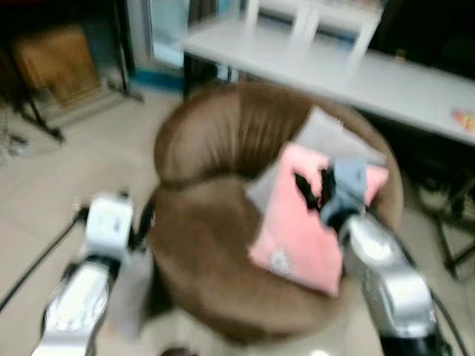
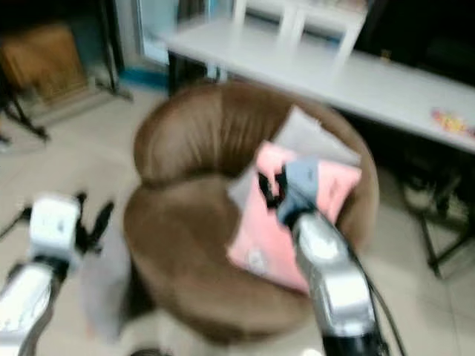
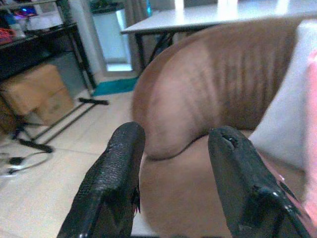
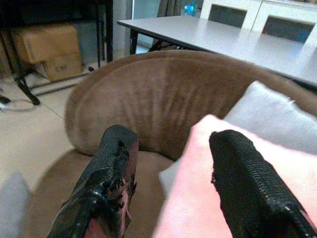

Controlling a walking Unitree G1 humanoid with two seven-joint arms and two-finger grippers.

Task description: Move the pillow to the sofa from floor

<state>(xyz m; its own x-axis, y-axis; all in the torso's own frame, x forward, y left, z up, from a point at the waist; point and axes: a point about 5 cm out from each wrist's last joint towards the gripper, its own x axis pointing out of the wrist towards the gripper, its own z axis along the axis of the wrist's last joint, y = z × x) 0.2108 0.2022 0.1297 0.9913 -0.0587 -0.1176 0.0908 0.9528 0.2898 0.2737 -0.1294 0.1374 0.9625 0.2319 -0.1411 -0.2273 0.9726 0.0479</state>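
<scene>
Right wrist view: your right gripper [image 4: 168, 188] has its fingers spread apart with nothing between them. One finger sits over the pink pillow [image 4: 233, 168], the other over the brown seat. No contact is clear to me.

The pink pillow is already on the sofa [image 1: 215, 245]. It leans tilted against the right side of the backrest, partly over a grey cushion [image 1: 326, 133] behind it. The lower corner reaches toward the front of the seat.

Risks: pull the right arm back carelessly and a finger could snag the fabric and drag the pillow off toward the floor. It rests on a slope, so a nudge could also slide it forward. The head views are blurred, so you are likely moving; watch your clearance to the sofa edge.

Your left gripper [image 3: 173, 183] is also open and empty, hanging at the left of the sofa, near its side, aimed across at the backrest. The grey pillow to be moved lies blurred [image 1: 130, 289] on the floor beside that arm.

Far back stands a white table [image 1: 371, 74].
</scene>
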